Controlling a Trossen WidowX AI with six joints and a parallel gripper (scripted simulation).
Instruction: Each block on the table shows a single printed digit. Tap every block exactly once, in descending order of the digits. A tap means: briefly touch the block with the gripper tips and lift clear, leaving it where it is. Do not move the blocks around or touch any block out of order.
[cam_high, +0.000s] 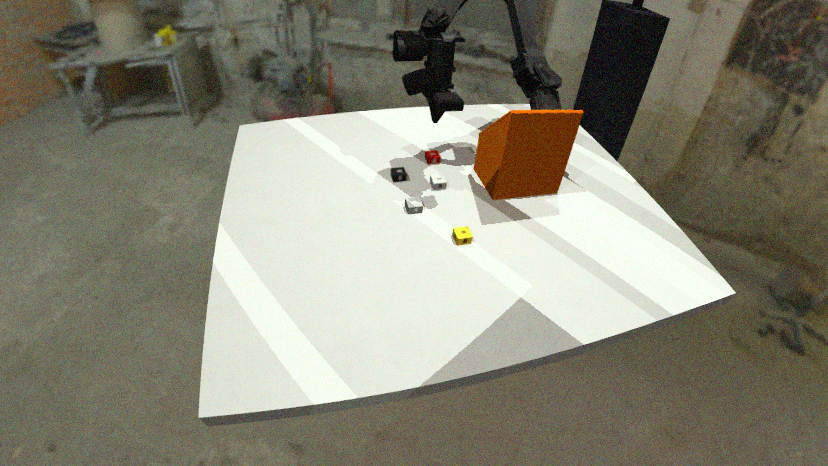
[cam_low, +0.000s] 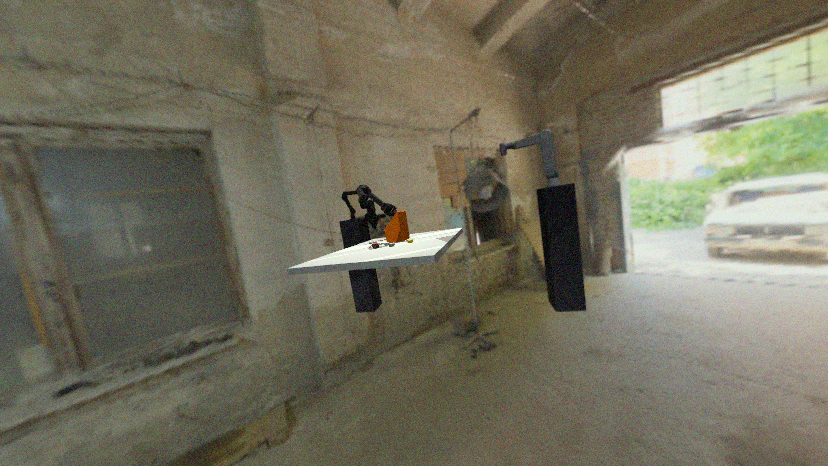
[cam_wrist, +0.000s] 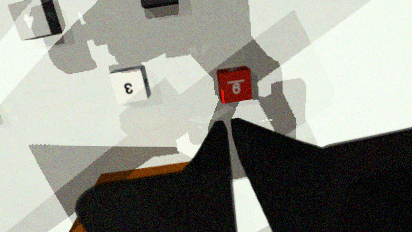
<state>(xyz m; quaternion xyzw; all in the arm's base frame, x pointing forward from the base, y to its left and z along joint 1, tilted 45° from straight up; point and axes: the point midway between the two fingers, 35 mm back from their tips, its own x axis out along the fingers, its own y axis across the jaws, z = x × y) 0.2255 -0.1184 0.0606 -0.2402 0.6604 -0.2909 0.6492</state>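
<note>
1. The black parallel-jaw gripper (cam_high: 438, 117) hangs in the air above the far part of the white table top (cam_high: 347, 301), its fingers pressed together with nothing between them.
2. In the wrist view the two dark fingertips meet at a narrow seam just short of the small red cube printed with a 6 (cam_wrist: 235, 85), and the cube stands apart from them on the table.
3. In the top view the red cube (cam_high: 432, 156) sits below the gripper, between the small black cube (cam_high: 398, 173) and the large orange box (cam_high: 530, 151).
4. A small white cube printed with a 3 (cam_wrist: 129, 85) stands near the red one; in the top view it (cam_high: 438, 181) lies just in front of it.
5. A second white cube (cam_high: 413, 204) sits nearer the camera, and a small yellow cube (cam_high: 462, 235) stands nearest of all, well apart from the gripper.
6. The digits on the black and yellow cubes cannot be read.
7. A tall dark pillar (cam_high: 619, 69) rises behind the orange box.
</note>
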